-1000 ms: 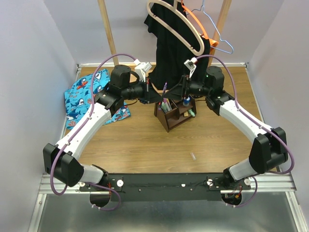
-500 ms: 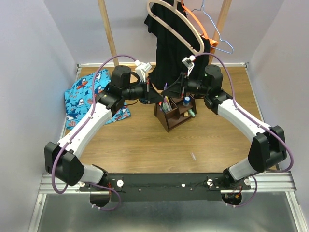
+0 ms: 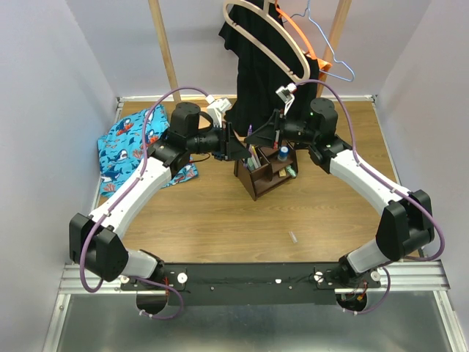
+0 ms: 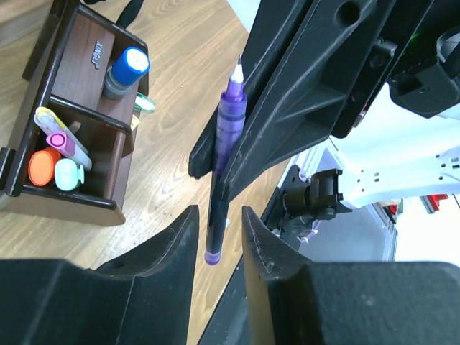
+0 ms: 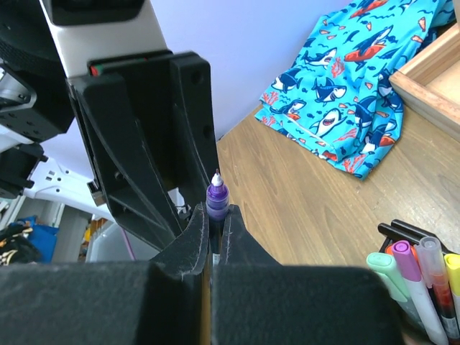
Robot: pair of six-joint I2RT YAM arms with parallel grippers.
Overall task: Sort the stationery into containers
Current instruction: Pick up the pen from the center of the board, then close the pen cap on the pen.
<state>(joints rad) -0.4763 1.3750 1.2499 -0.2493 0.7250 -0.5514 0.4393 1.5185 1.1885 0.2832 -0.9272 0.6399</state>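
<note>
Purple pen (image 5: 216,198) pinched in right fingers (image 5: 188,241) (left fingers (image 4: 171,248) spread).

Reaches in from the near left and near right corners, elbows bowed outward, wrists facing each other toward the middle of the far edge. Holds the left gripper (image 4: 219,210) spread, fingers either side of the thin purple pen (image 4: 226,144). Pinches that pen in the right gripper (image 5: 215,212), fingers pressed together.
</note>
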